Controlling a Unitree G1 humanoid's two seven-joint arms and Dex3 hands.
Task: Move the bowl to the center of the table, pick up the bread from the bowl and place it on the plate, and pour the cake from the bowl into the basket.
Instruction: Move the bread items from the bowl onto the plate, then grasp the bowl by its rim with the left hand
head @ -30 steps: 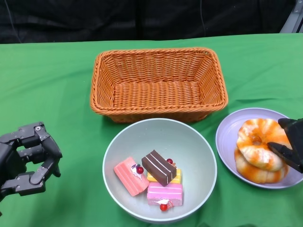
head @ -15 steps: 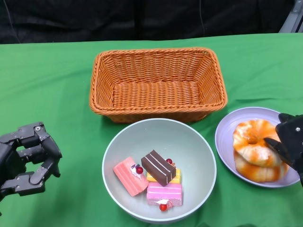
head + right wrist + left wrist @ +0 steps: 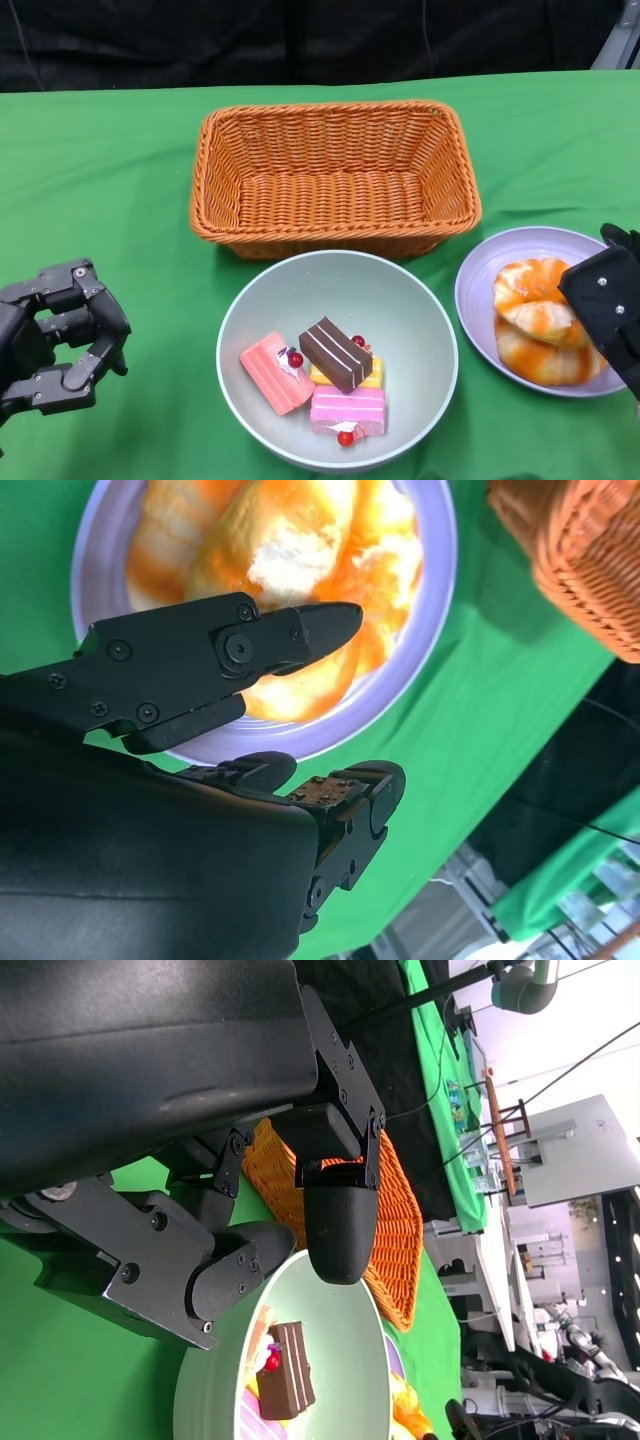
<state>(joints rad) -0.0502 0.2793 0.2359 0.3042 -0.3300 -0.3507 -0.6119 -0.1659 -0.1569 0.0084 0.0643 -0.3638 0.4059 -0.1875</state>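
the pale green bowl sits near the front middle of the green tablecloth, just in front of the orange wicker basket. cake slices lie in its near-left part: a pink one, a brown chocolate one lying across a yellow one, and a second pink one nearest the front, with small red cherries among them. the basket holds nothing that can be seen.

the bread, orange-glazed rings stacked one on another, lies on the lilac plate to the right of the bowl. the right hand is over the plate's right edge, beside the bread and hiding part of it. in the right wrist view its fingers are spread with nothing between them, the tip of one over the bread; whether it touches cannot be told.

the left hand is well apart from the bowl, low at the table's left, fingers shut.

behind the table's far edge hangs a black backdrop. the left wrist view shows blurred lab furniture and stands in the distance.
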